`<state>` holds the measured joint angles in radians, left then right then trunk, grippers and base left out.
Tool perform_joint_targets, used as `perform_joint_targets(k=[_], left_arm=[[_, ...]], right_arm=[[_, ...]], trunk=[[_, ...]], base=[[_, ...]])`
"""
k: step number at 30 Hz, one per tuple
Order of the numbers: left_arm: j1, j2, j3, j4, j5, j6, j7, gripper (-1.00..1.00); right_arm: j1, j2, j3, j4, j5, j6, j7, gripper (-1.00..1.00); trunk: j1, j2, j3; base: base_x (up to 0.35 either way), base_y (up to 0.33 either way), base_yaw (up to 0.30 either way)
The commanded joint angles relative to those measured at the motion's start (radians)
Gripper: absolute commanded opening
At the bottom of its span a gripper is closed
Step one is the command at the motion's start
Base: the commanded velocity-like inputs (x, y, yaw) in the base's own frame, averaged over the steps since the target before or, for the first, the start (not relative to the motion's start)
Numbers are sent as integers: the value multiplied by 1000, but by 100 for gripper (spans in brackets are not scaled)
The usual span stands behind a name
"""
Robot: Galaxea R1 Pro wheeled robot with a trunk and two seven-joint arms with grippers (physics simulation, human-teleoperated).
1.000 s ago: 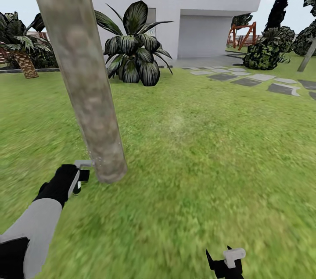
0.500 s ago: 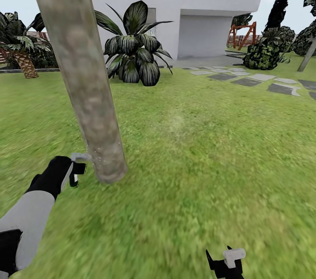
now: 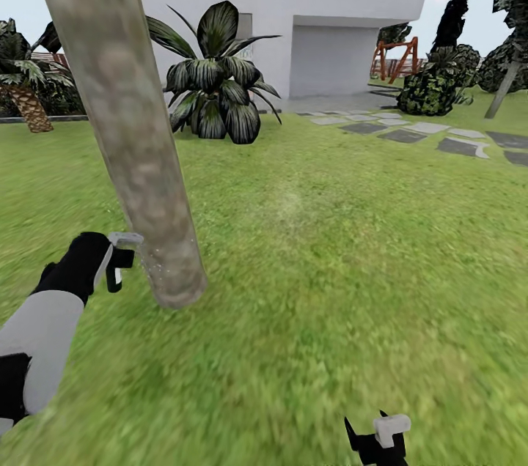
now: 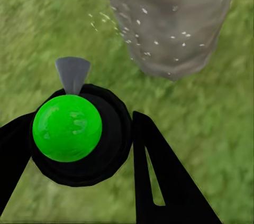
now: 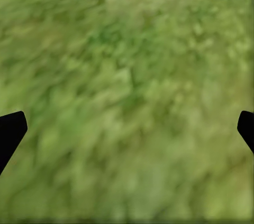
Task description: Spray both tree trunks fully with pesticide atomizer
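**Spray flecks the trunk on the lawn**

The robot's left tool [image 3: 117,261] is clamped on the pesticide atomizer [image 4: 79,131], a black-bodied sprayer with a glossy green ball top and a small grey nozzle, held low just beside the foot of the thick, mottled beige-grey tree trunk [image 3: 125,121]. In the left wrist view the nozzle points toward the trunk's base, and pale droplets speckle the bark and the air in front of it. The trunk rises at a slant from the flat green grass floor [image 3: 330,268]. The right tool [image 3: 378,440], black with a pale grey tip, hangs low over bare grass, its fingers [image 5: 10,129] spread wide apart and holding nothing. Behind stand a white two-storey house [image 3: 330,19], a broad dark-leaved plant [image 3: 216,78] and grey stepping stones [image 3: 411,135].
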<state>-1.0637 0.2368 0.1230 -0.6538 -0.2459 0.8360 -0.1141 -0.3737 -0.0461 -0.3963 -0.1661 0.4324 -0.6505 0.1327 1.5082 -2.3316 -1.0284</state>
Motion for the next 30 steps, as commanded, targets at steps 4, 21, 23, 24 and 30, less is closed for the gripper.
perform_joint_targets(k=[4, 21, 23, 24, 30], left_arm=[[-5, 6, 4, -1, -9, 15, -10, -100], [5, 5, 0, -53, -13, 17, -9, -100], [7, 5, 0, -52, -14, 17, -8, -100], [8, 5, 0, -52, -15, 17, -7, -100], [41, 5, 0, -40, -15, 16, 0, -100]], right_arm=[[-1, 0, -9, 0, 2, -3, 9, 100], [-1, 1, -9, 0, 2, -3, 9, 100], [-1, 1, -8, 0, 2, -3, 9, 100], [-1, 2, -8, 0, 2, -3, 9, 100], [-1, 0, -9, 0, 2, -3, 9, 100]], trunk=[[0, 0, -1], [0, 0, -1], [0, 0, -1], [0, 0, -1], [0, 0, -1]], base=[[0, -6, -1], [-21, -251, 13], [-4, -271, 235], [-1, -272, 262], [41, -273, 115]])
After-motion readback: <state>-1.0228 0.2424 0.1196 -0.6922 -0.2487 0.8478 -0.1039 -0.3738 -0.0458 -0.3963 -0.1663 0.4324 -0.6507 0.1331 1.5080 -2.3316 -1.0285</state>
